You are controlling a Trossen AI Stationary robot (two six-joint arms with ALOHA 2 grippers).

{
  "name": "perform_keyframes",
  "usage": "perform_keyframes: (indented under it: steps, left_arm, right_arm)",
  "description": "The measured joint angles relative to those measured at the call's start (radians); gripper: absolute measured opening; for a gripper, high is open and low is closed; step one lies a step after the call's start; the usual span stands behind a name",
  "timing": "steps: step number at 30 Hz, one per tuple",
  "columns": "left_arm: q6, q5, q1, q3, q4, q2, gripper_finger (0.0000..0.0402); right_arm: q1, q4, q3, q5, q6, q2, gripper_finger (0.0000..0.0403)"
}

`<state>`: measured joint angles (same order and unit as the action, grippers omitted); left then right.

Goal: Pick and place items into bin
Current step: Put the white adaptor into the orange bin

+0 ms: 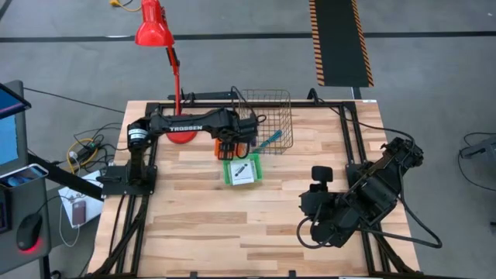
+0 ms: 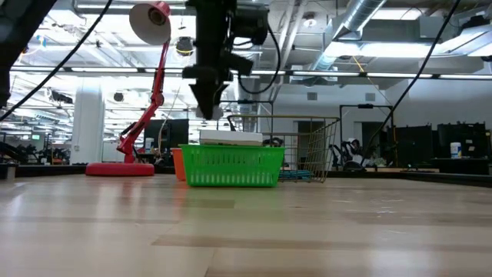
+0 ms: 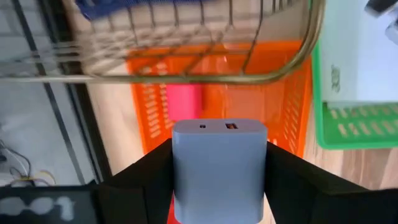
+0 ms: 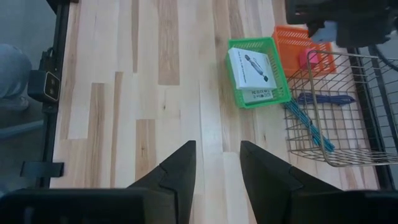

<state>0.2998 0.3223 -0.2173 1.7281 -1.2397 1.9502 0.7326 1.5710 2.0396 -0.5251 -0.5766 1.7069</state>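
We see the left gripper (image 3: 219, 186) pinching a pale lavender block (image 3: 219, 165) between its two fingers, hovering over the orange bin (image 3: 283, 99), where a pink block (image 3: 180, 102) already lies; we judge the block is held high so it clears the rim before a drop; the log hints the fingers may be easing apart, but the block sits between them now. Just beside the orange bin, centre of the high view, sits the green bin (image 1: 244, 171) holding white card packs (image 1: 242, 170); the wire basket (image 1: 267, 116) stands upper centre, a teal cable bundle poking out; tight room there. The right gripper (image 4: 217, 165) waits lower right, fingers spread with nothing between; open table around it.
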Motion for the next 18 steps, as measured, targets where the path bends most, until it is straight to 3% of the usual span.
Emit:
perform_keyframes:
  steps: [18]
  left_arm:
    - [-0.032, -0.031, 0.000, -0.048, 0.009, 0.001, 0.0209]
  right_arm:
    - [0.000, 0.000, 0.000, 0.000, 0.000, 0.000, 0.0118]
